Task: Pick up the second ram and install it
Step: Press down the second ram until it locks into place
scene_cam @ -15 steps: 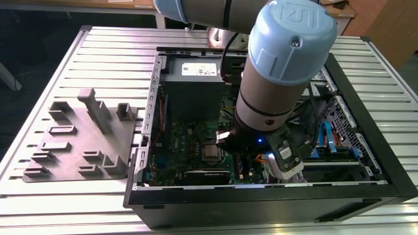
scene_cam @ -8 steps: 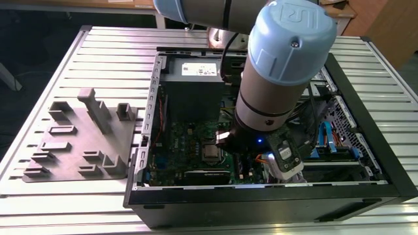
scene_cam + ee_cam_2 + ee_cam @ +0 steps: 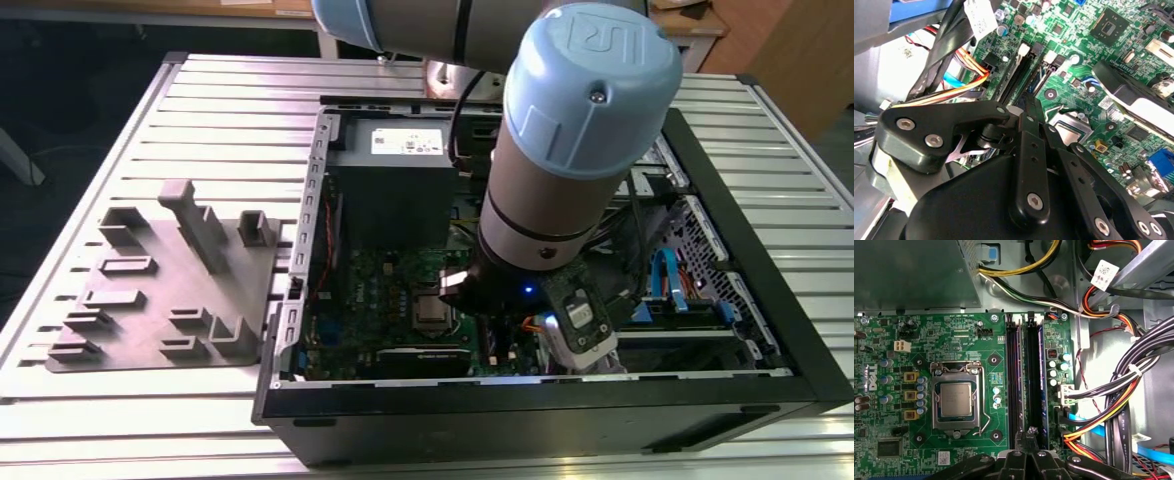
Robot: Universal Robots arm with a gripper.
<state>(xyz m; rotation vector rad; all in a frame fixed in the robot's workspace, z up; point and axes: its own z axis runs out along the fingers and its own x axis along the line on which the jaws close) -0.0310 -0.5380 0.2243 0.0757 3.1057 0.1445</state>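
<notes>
While edge-up, second ram (image 3: 1035, 380) along slot (image 3: 1015, 380).

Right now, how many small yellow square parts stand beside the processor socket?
3, in one column beside the processor socket: first yellow part nearest the white connector, second yellow part in the middle, third yellow part farthest. More may be hidden.

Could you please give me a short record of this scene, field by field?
setting: open computer case lying on a slatted table
gripper: down inside the case, its tip right over the memory slots
memory slots: long black rails side by side, next to the processor socket
second ram: cannot be told apart from the slots
cables: bundle on the far side of the slots from the socket
outside the case: grey fixture with upright blocks, on the exterior view's left
</notes>
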